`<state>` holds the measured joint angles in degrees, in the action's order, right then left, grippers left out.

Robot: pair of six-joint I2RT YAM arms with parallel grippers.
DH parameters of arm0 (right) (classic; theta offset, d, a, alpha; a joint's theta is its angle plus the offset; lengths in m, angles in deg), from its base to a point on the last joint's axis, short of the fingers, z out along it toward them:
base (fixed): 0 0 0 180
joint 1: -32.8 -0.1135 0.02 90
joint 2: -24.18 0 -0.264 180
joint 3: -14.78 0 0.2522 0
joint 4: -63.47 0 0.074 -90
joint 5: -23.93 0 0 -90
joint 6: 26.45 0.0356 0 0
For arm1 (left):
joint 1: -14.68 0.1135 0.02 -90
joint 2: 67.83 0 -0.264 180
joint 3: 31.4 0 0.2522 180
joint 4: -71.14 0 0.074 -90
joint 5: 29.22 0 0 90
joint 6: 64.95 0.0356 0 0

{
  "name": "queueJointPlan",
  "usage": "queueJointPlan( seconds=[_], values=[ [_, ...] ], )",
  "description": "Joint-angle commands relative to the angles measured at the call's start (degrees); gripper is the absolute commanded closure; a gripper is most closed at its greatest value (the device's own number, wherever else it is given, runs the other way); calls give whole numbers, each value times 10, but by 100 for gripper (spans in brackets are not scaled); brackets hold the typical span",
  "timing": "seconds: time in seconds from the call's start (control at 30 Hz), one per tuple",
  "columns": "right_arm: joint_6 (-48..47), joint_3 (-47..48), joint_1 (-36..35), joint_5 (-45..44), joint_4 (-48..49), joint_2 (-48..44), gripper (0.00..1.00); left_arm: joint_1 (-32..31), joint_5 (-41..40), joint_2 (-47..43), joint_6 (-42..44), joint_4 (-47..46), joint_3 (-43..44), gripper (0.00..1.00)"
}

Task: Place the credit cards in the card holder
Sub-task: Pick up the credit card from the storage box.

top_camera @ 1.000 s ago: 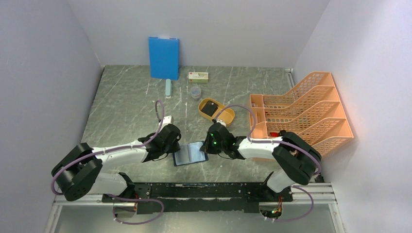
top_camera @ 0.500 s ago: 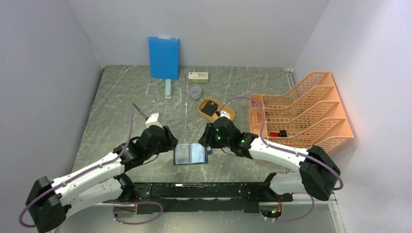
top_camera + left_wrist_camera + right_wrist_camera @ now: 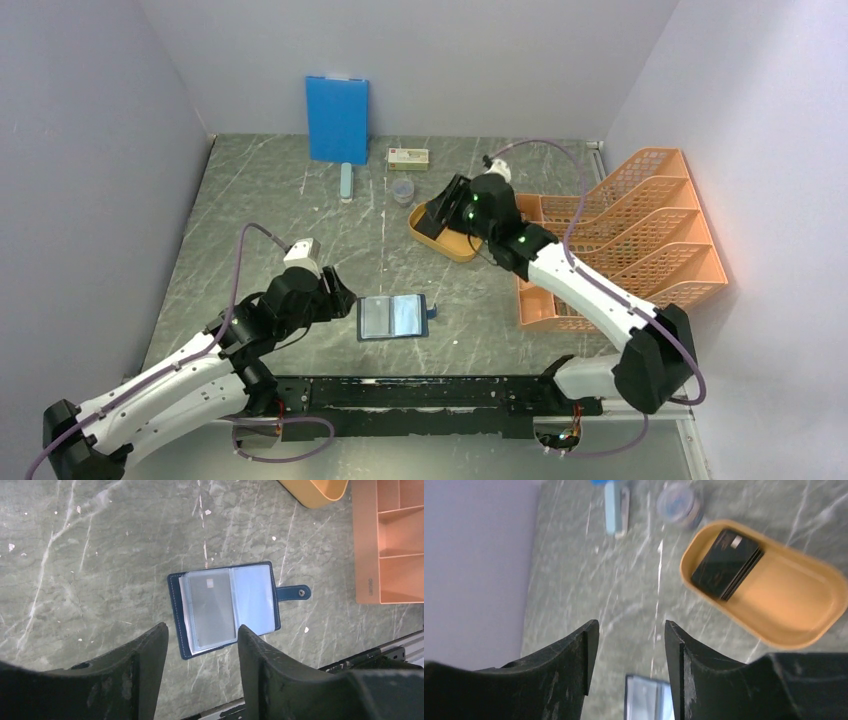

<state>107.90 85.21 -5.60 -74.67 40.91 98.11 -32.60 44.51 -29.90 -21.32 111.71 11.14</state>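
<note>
The card holder (image 3: 393,317) is lying open and flat on the marbled table (image 3: 260,220), near its front edge and between the 2 arms. In the left wrist view the card holder (image 3: 225,607) is showing its dark navy border, pale blue pages and clear sleeves. Its clasp tab (image 3: 294,593) is sticking out to the right. 1 grey card (image 3: 212,607) with a small chip is sitting in the sleeve on the left page.

The left gripper (image 3: 335,292) is hovering just to the left of the card holder, apart from it. Its 2 fingers (image 3: 145,665) are standing wide apart with nothing between them, and the left gripper (image 3: 200,630) is pointing down at the open pages.

The right gripper (image 3: 447,205) is reaching out over the yellow-orange tray (image 3: 455,245), well apart from the card holder. From the right wrist view, the right gripper (image 3: 631,627) is spread wide and carrying nothing. The tray (image 3: 794,605) is holding a small stack of dark credit cards (image 3: 726,564), which are lying at its left end, fanned slightly. A corner of the card holder (image 3: 649,700) is showing at the bottom of that view.

Farther back, a bright blue board (image 3: 337,118) is leaning against the wall. In front of it are lying a pale blue bar (image 3: 346,182), a small box (image 3: 408,157) and a small clear cup (image 3: 402,190). An orange file rack (image 3: 620,230) is standing on the right side of the table, just beside the tray.
</note>
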Motion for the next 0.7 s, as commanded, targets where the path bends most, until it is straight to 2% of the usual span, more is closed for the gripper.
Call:
queueJointPlan(
  seconds=[0.0, 0.1, 0.27, 0.4, 0.67],
  values=[
    [32, 27, 77, 36, 16, 74, 45, 3, 5, -6, 30, 13, 24, 38],
    [44, 28, 96, 63, 53, 123, 42, 3, 10, -2, 35, 8, 20, 32],
    [87, 1, 96, 55, 144, 173, 20, 3, 0, 0, 33, 14, 19, 31],
    [117, -10, 96, 34, 173, 208, 19, 2, -1, -6, 31, 14, 14, 31],
    [141, 2, 96, 1, 183, 263, 27, 0, -15, 10, 25, 21, 16, 33]
  ],
)
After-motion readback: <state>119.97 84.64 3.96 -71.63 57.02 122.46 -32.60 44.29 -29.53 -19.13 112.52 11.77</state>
